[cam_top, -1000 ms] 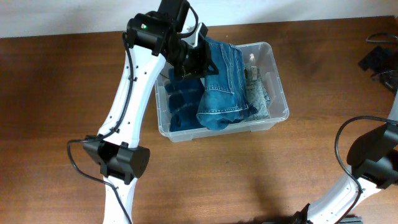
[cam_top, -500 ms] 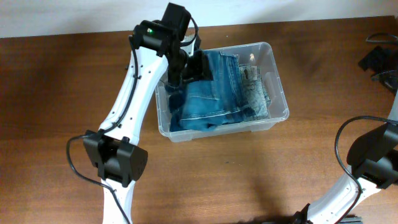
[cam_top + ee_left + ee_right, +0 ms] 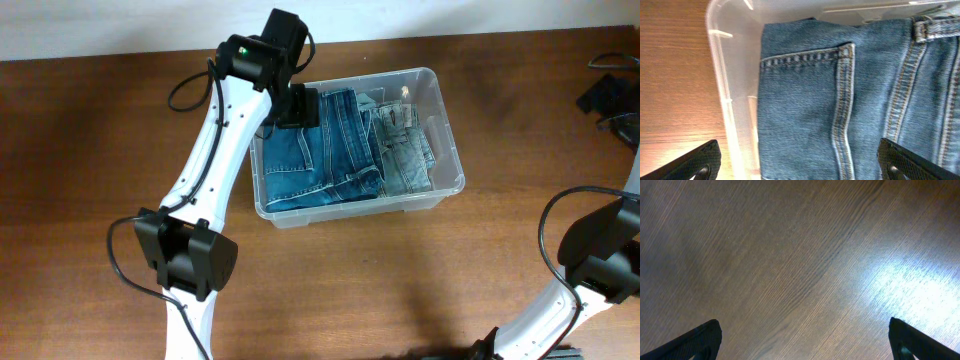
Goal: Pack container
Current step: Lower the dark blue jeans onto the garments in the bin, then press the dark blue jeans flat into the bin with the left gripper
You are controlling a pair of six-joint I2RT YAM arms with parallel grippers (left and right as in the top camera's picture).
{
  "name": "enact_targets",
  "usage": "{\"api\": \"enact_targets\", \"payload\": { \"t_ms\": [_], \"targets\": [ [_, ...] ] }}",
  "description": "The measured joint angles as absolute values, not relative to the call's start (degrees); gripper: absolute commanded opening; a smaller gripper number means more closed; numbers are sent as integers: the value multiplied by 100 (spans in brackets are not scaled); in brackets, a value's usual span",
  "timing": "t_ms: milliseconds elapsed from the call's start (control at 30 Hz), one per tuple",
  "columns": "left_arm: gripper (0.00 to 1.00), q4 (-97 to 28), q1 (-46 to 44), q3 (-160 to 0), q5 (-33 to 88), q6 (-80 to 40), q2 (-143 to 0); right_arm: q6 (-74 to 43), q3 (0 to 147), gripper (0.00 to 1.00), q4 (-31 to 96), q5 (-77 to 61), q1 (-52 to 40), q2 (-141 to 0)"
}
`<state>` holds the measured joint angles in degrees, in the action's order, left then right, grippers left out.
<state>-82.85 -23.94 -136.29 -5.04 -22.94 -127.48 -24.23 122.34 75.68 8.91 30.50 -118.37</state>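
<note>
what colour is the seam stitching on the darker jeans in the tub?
Pale tan stitching on mid-blue denim; clearest in the left wrist view.

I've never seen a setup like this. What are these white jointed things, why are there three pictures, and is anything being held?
The white jointed things are two robot arms, each ending in a two-finger gripper. The wide picture comes from a camera fixed above the wooden table. In it, the left arm reaches over a clear plastic container that holds folded dark blue jeans, with a paler pair beside them. The right arm sits at the table's edge. The other two pictures come from small cameras on the wrists. The black tips in their bottom corners are the fingers. The left gripper is open above the dark jeans and grips nothing. The right gripper is open too, over bare wood.
</note>
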Motion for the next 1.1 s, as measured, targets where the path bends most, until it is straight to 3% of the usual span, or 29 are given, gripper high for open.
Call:
{"api": "enact_targets", "payload": {
  "t_ms": [67, 133, 200, 233, 267, 467, 1100],
  "targets": [
    [98, -8265, -2394, -13629, -604, -2250, -12748, -2423, 12232, 99, 7568, 891, 3050, -11837],
    [89, -8191, -2394, -13629, -655, -2215, -12748, -2425, 12234, 98, 7568, 891, 3050, -11837],
    [72, -8110, -2394, -13629, -663, -2178, -12748, -2427, 12234, 99, 7568, 891, 3050, -11837],
    [54, -8077, -2394, -13629, -644, -2163, -12748, -2423, 12234, 98, 7568, 891, 3050, -11837],
    [45, -8049, -2394, -13629, -578, -2150, -12748, -2423, 12234, 98, 7568, 891, 3050, -11837],
    [1, -7874, -2521, -13629, -268, -2097, -12748, -2425, 12232, 98, 7568, 891, 3050, -11837],
    [1, -5328, -3148, -11990, -104, -2097, -12748, -2425, 12234, 98, 7568, 893, 3050, -11837]
  ]
}}
